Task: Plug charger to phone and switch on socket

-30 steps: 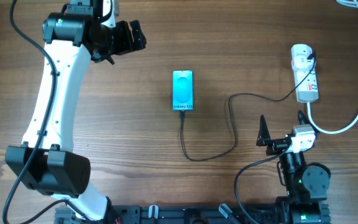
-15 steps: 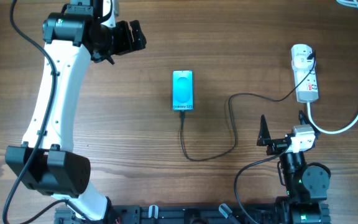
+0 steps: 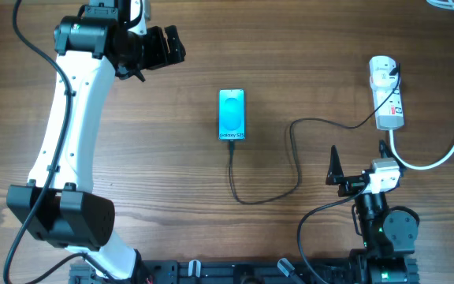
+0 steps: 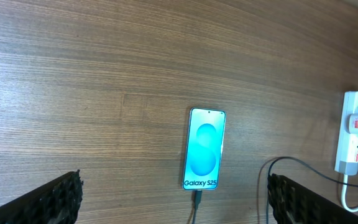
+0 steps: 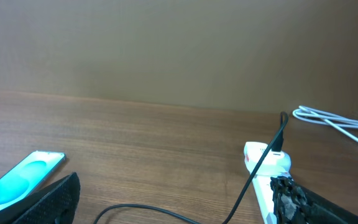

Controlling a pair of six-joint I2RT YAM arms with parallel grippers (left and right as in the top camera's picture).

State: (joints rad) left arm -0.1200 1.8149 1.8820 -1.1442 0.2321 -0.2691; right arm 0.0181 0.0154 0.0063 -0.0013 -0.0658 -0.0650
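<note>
**Both grippers spread and empty**

I see the phone (image 3: 232, 115) mid-table, the charger (image 3: 231, 170) meeting its lower edge. The socket's (image 3: 386, 102) white lead (image 3: 448, 154) curves beside my low right gripper (image 5: 176, 180). The left gripper (image 3: 175, 45) is stretched far out.

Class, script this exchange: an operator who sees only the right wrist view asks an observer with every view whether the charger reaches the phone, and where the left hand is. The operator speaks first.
Operator: My view cuts off the end of the phone. Does the charger reach it?
Observer: Yes. In the left wrist view, the charger's tip meets the phone's lettered end and looks plugged in.
Operator: Where is the left hand?
Observer: In the overhead view it hangs open and empty, well clear of the phone, on the side away from the socket.
</note>
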